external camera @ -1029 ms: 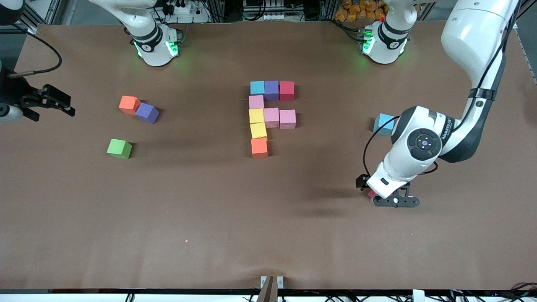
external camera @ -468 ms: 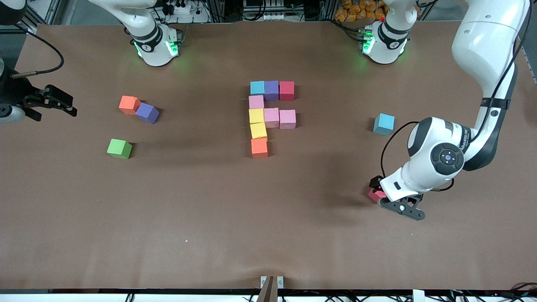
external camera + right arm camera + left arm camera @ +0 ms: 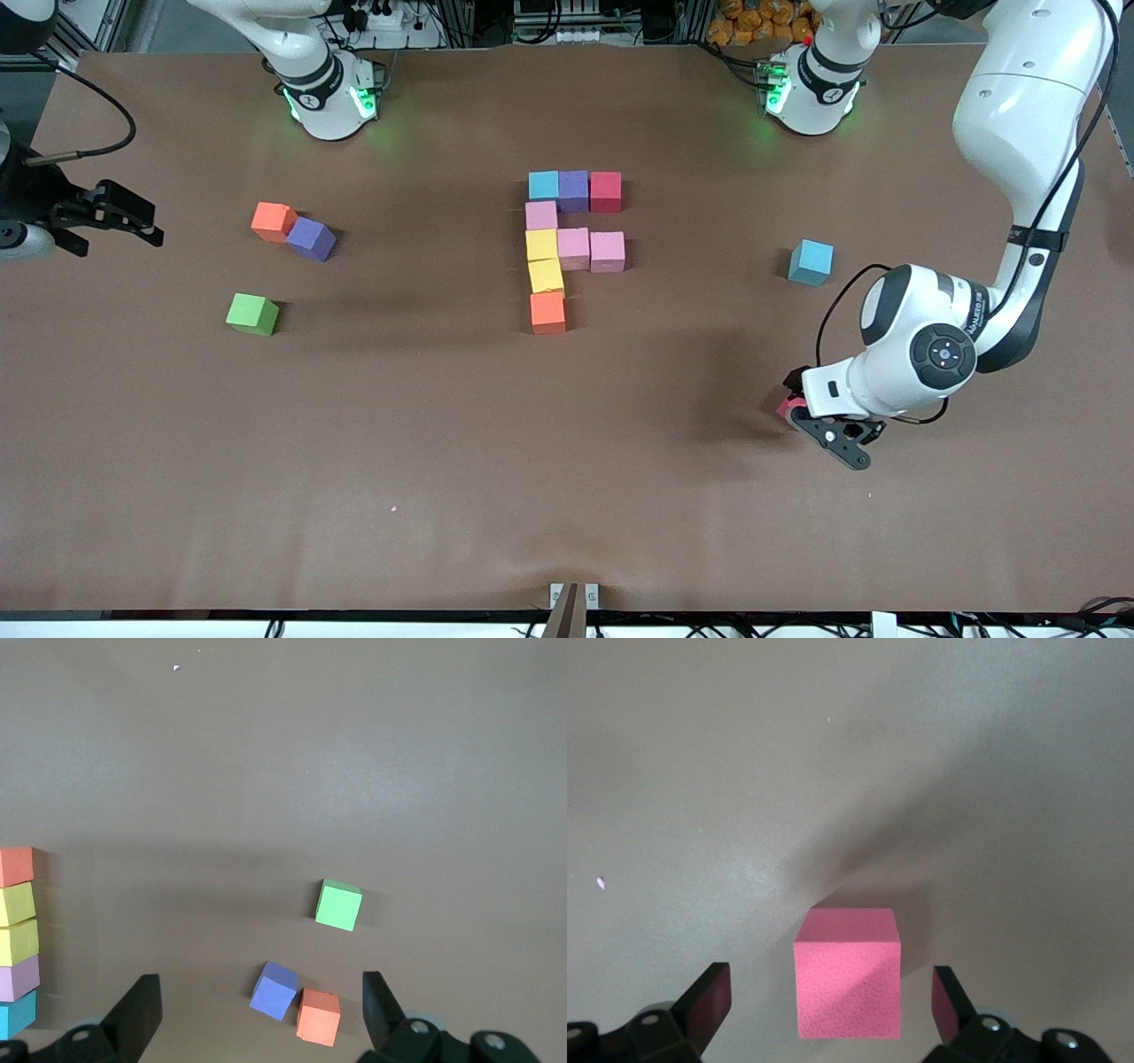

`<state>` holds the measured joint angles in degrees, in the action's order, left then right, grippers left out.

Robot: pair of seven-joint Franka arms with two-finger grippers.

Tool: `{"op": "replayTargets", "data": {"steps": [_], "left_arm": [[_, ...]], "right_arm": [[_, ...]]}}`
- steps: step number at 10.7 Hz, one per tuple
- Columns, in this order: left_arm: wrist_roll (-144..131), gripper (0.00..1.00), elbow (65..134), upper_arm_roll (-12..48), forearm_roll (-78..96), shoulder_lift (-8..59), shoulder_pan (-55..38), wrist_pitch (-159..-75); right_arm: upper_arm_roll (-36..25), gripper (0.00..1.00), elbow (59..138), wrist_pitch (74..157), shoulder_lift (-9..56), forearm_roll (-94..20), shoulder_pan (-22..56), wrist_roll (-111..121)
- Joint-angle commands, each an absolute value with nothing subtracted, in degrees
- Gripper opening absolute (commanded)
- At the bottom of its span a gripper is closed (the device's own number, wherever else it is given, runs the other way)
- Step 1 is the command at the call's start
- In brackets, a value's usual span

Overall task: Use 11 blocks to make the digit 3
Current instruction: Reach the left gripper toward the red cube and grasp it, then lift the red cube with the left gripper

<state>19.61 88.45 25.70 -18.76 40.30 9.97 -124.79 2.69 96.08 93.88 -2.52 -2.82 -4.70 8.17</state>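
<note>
Nine blocks touch in the table's middle: a light blue (image 3: 544,185), purple (image 3: 574,189) and red (image 3: 606,190) bar, then a pink block (image 3: 541,214), a yellow and two pinks (image 3: 591,249), another yellow (image 3: 546,276) and an orange one (image 3: 547,311). A loose light blue block (image 3: 811,261) sits toward the left arm's end. Nearer the camera lies a pinkish-red block (image 3: 787,408) (image 3: 848,974). My left gripper (image 3: 828,439) (image 3: 830,992) hangs open just above it, a finger on either side, not touching. My right gripper (image 3: 97,217) (image 3: 260,999) waits open at the right arm's end of the table.
Toward the right arm's end lie three loose cubes: an orange one (image 3: 272,221) (image 3: 318,1016) touching a purple one (image 3: 310,238) (image 3: 273,990), and a green one (image 3: 252,314) (image 3: 338,904) nearer the camera.
The left arm has swung toward its own end of the table and its gripper has turned over the pinkish-red block. The blocks and the right arm have stayed put.
</note>
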Motion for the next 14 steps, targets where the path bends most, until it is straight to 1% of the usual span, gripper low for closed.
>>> {"op": "replayTargets", "data": {"steps": [1, 5, 11, 12, 13, 14], "left_arm": [[20.4, 1.00, 88.3, 26.0, -17.6, 41.3, 10.4, -123.8], [17.9, 1.00, 90.5, 25.4, -18.2, 42.0, 10.7, -123.9], [11.8, 1.00, 90.8, 24.8, -20.0, 44.2, 9.3, -124.7], [11.7, 0.91, 90.8, 24.8, -20.0, 44.3, 9.3, -124.7], [11.8, 0.73, 90.8, 24.8, -20.0, 44.5, 9.3, -124.7], [11.8, 0.50, 90.8, 24.8, -20.7, 44.4, 9.2, -124.7]], "right_arm": [[2.7, 1.00, 95.4, 93.7, -2.4, -3.0, -4.7, 7.4], [2.8, 1.00, 95.3, 93.7, -2.4, -3.1, -4.6, 7.3], [2.8, 1.00, 95.2, 93.7, -2.4, -3.0, -4.6, 7.6], [2.8, 1.00, 95.2, 93.9, -2.4, -3.0, -4.7, 7.2], [2.8, 1.00, 95.2, 93.9, -2.3, -3.0, -4.7, 7.1], [2.8, 1.00, 95.3, 93.8, -2.1, -3.0, -4.9, 7.2]]}}
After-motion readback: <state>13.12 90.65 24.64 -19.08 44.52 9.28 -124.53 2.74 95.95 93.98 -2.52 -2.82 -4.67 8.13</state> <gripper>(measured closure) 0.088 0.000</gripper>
